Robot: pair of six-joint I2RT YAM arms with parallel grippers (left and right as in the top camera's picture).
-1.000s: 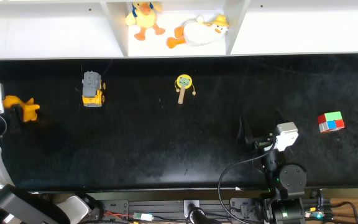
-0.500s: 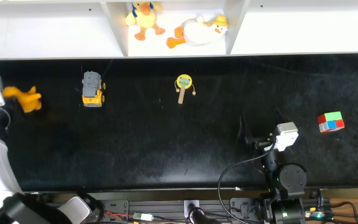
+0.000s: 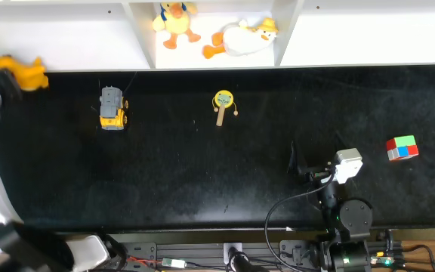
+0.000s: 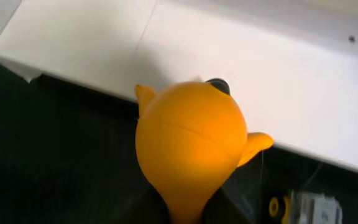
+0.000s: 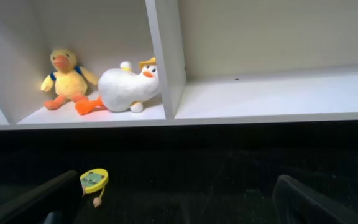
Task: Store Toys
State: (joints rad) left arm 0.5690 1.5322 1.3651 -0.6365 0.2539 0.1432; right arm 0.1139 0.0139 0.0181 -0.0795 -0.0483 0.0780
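Left wrist view shows the left gripper (image 4: 191,214) pinching an orange toy (image 4: 191,143) by its thin end. The toy is fat and round at the other end. That round end points away from the gripper and toward the white shelf (image 4: 272,81). The toy's long side runs in line with the gripper. Two small tips stick out from its sides. The toy sits right at the shelf's front edge, by the left box of the shelf. I cannot tell if it touches the shelf. In the top view the toy lies mostly along that front edge, with the gripper at its left end. A yellow duck (image 3: 174,19) and a white duck (image 3: 240,36) are in the middle box of the shelf. The yellow duck is upright and the white duck lies on its side just beside it. A truck (image 3: 112,108) is on the black table (image 3: 202,174), near the shelf's front edge and below the left box. A rattle (image 3: 223,103) is on the table below the middle box, with its stick pointing away from the shelf. A cube (image 3: 402,147) is on the table below the right box, farther from the shelf than the rattle. The right gripper (image 3: 312,162) is well apart from the shelf, high over the table. Its fingers are spread wide and hold nothing.
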